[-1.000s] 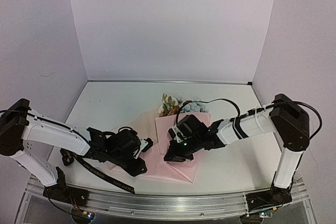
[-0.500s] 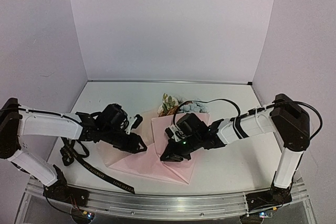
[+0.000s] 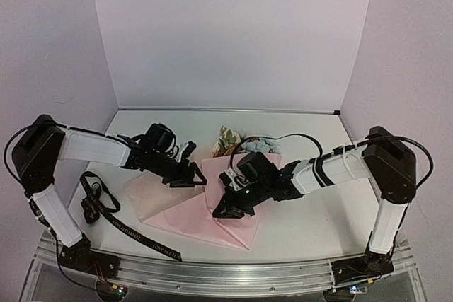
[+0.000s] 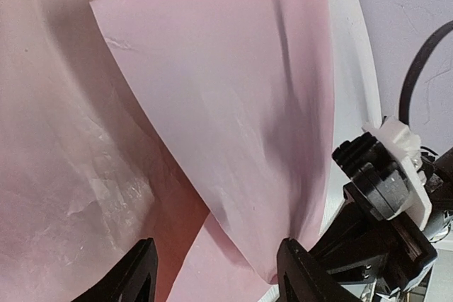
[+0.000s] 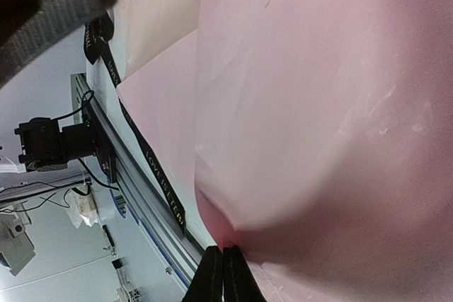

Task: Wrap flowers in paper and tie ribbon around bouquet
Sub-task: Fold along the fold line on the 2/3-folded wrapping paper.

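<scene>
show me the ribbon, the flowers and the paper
ribbon [image 3: 141, 237]: top view, its lettered straight stretch
flowers [image 3: 228, 139]: top view, cream bloom and leaves
paper [image 3: 177, 213]: top view, flat near-left part

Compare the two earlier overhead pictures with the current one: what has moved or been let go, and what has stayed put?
The left gripper swung away from the near edge, toward the flowers. It opened its jaws over the paper and now grips nothing. The right gripper stays shut on the paper's fold, and the ribbon lies where it was.
</scene>
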{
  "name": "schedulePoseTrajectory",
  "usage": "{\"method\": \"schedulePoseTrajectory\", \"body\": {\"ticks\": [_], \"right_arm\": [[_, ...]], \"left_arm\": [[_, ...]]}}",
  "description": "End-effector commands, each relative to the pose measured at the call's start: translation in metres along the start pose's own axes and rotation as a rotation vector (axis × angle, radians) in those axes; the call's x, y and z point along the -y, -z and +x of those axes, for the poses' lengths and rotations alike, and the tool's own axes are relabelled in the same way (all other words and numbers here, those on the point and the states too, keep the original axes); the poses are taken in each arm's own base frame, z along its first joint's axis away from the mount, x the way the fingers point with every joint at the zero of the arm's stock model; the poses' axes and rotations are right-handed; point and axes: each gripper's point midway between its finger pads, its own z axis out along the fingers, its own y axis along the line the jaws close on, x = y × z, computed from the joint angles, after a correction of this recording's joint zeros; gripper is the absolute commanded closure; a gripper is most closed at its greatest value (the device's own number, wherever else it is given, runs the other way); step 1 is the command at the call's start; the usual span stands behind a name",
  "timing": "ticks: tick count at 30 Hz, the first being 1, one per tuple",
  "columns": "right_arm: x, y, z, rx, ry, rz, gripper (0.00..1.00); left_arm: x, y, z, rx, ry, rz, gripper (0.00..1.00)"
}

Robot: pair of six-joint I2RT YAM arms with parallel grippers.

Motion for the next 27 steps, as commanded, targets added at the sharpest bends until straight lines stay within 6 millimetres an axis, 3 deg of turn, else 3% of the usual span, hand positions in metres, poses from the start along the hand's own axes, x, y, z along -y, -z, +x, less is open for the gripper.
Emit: {"method": "schedulePoseTrajectory", "body": {"ticks": [1, 7, 11, 18, 20, 27], "right_arm": [[-0.019, -0.005, -0.010, 0.010, 0.021, -0.054, 0.99], [-0.018, -0.005, -0.010, 0.003, 0.015, -0.059, 0.98], [-0.015, -0.005, -0.011, -0.002, 0.001, -0.058, 0.98], [-0.013, -0.004, -0.012, 0.004, -0.008, -0.050, 0.98], [-0.011, -0.002, -0.012, 0.007, -0.014, -0.041, 0.96], [-0.003, 0.013, -0.002, 0.021, -0.026, -0.002, 0.75]], "left_arm": [[0.024, -0.009, -0.019, 0.007, -0.052, 0.123, 0.39], [0.022, -0.022, -0.020, -0.006, -0.044, 0.162, 0.45], [0.022, -0.028, -0.021, -0.008, -0.043, 0.186, 0.55], [0.021, -0.033, -0.022, 0.004, -0.029, 0.202, 0.93], [0.020, -0.031, -0.023, 0.018, -0.028, 0.189, 1.00], [0.012, -0.020, -0.026, 0.081, -0.003, 0.126, 1.00]]}}
